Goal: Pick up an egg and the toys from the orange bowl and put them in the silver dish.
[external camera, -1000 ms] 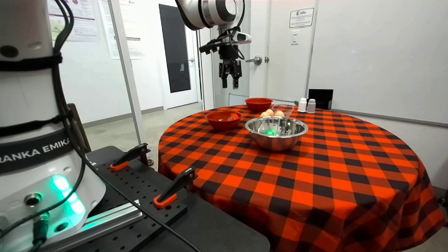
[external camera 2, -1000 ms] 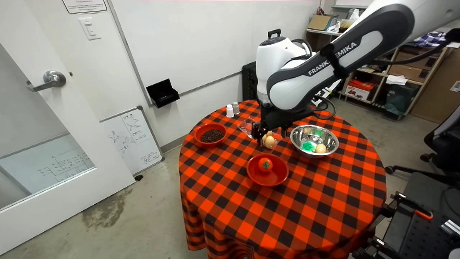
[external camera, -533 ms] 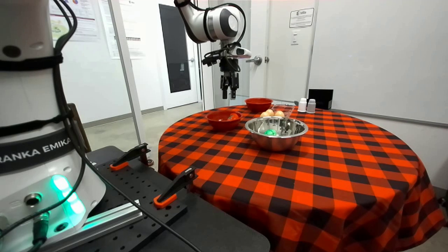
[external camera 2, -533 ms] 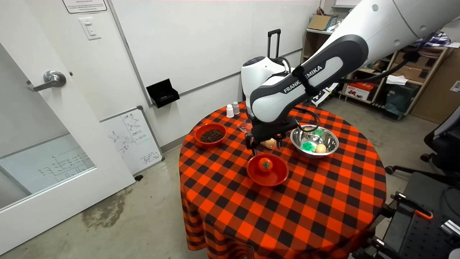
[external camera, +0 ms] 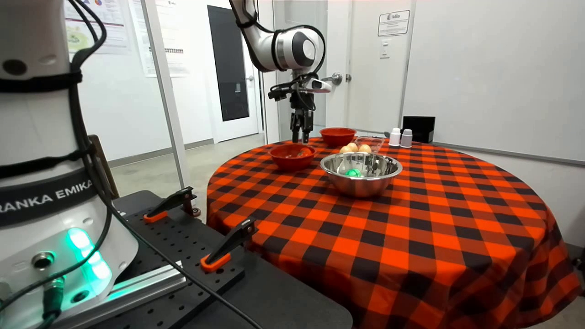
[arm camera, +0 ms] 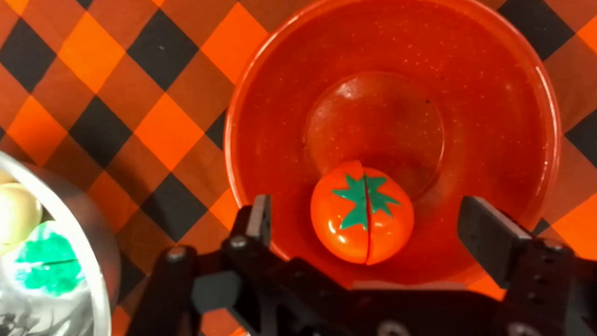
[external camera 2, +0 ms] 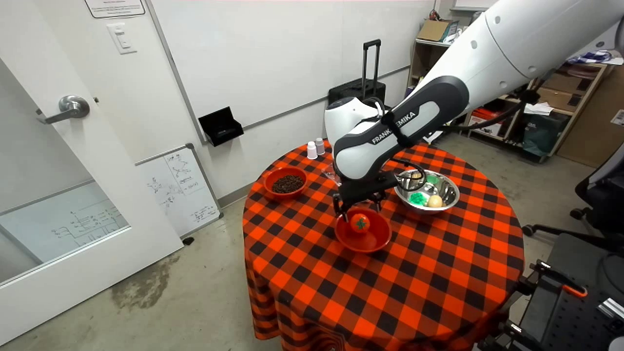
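Observation:
The orange bowl [external camera: 291, 163] [external camera 2: 364, 245] [arm camera: 387, 42] holds a red toy tomato [external camera: 305, 152] [external camera 2: 360, 224] [arm camera: 345, 233] with a green leaf star and a split down its middle. My gripper [external camera: 300, 138] [external camera 2: 361, 214] [arm camera: 366, 221] is open and empty, pointing down just above this bowl. In the wrist view the tomato lies between the spread fingers, apart from both. The silver dish [external camera: 363, 186] [external camera 2: 425, 210] [arm camera: 95, 280] stands beside the bowl. It holds a pale egg [external camera 2: 435, 201] [arm camera: 17, 212] and a green toy [external camera: 353, 172] [external camera 2: 418, 198] [arm camera: 49, 275]. A second green patch in it may be a reflection.
Several eggs [external camera: 352, 147] sit by a clear plastic carton [external camera: 372, 142] behind the silver dish, largely hidden by the arm in an exterior view. A second red bowl [external camera: 338, 137] [external camera 2: 280, 195] holds small dark pieces. White cups [external camera: 395, 137] [external camera 2: 312, 150] stand at the table's edge.
My gripper has come down from well above the table to just over the orange bowl. It stays open. The bowls and their contents have not moved.

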You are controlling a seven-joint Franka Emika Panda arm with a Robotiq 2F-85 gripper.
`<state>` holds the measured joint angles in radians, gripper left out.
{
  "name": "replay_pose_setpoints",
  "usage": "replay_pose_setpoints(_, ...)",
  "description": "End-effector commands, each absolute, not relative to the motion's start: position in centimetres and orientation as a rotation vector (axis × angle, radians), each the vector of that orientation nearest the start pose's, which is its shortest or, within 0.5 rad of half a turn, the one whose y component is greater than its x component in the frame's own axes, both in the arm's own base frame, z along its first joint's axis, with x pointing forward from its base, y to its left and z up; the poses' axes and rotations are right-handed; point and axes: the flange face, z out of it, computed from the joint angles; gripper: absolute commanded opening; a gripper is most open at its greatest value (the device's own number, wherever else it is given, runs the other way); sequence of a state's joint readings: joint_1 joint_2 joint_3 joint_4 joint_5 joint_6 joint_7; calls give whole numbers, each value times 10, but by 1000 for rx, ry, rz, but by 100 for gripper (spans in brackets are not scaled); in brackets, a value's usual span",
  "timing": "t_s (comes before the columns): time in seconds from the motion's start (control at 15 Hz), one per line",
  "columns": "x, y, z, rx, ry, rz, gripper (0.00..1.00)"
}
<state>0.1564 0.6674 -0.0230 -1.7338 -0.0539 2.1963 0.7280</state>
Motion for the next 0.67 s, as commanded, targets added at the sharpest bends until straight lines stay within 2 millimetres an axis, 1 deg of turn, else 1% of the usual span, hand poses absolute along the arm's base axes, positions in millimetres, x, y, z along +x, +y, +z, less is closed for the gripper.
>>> replay_pose_setpoints(0.0,652,82,170,-3130,909,263,100)
replay_pose_setpoints(0.27,657,76,159,-3135,918,257,100)
replay_pose_setpoints(0.6,657,77,145,-3140,913,269,100)
